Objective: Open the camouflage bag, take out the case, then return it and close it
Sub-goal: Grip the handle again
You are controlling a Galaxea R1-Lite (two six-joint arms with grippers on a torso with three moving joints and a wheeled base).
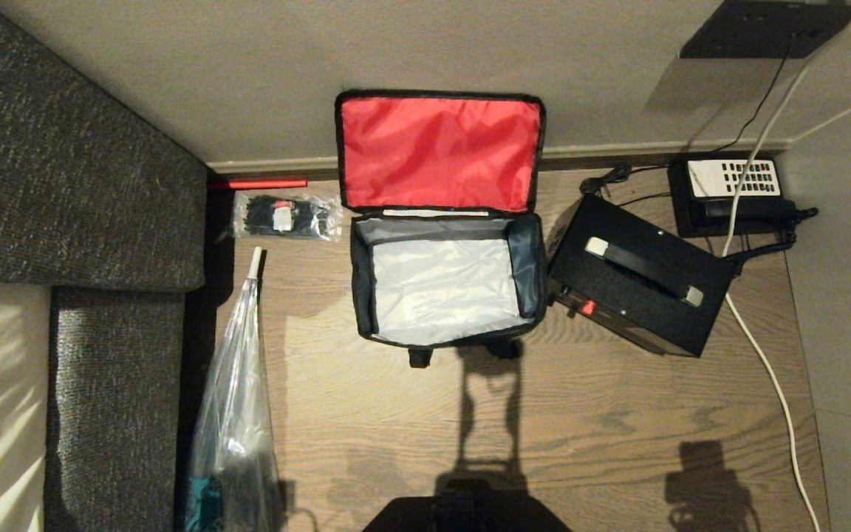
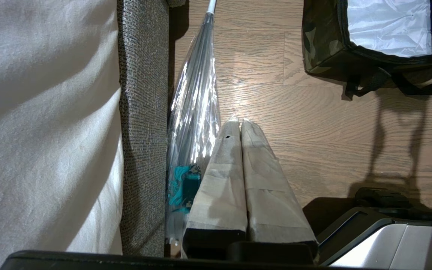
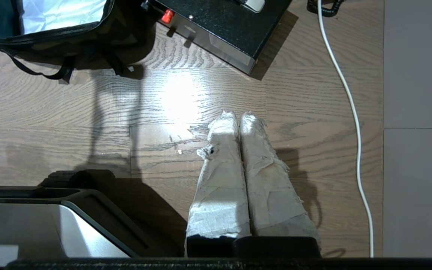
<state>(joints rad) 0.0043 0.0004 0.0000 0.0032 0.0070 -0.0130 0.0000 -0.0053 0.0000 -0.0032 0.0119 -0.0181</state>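
So here's where we're at: the camouflage bag (image 1: 444,284) sits on the wood floor (image 1: 603,428) with its lid flipped all the way back against the wall, red lining facing up. So the opening step looks done. Inside we only see crinkly silvery-white lining, nothing else. The case is the other part. We can find a black case in view, not in the bag but on the floor beside it. The only big black thing close by is a black box (image 1: 640,277) with a carry handle and a red button, touching the bag's right side, and that looks like it. Behind that is a telephone (image 1: 736,193), and on the bag's left a small clear packet of black ties (image 1: 286,216) plus a long clear folded umbrella (image 1: 237,414) along the sofa (image 1: 78,185).

So our guess: bag opened, case out on the floor beside it, and closing the lid definitely not yet done.

Neither arm shows in the head view. The left gripper (image 2: 238,123) hangs over bare floor next to the umbrella, taped fingers pressed together with nothing between them; the bag's front corner is well apart from it. The right gripper (image 3: 238,116) is the same story, fingers squeezed together and empty, over bare floor, with the bag's strap side and the black box both well ahead of it.
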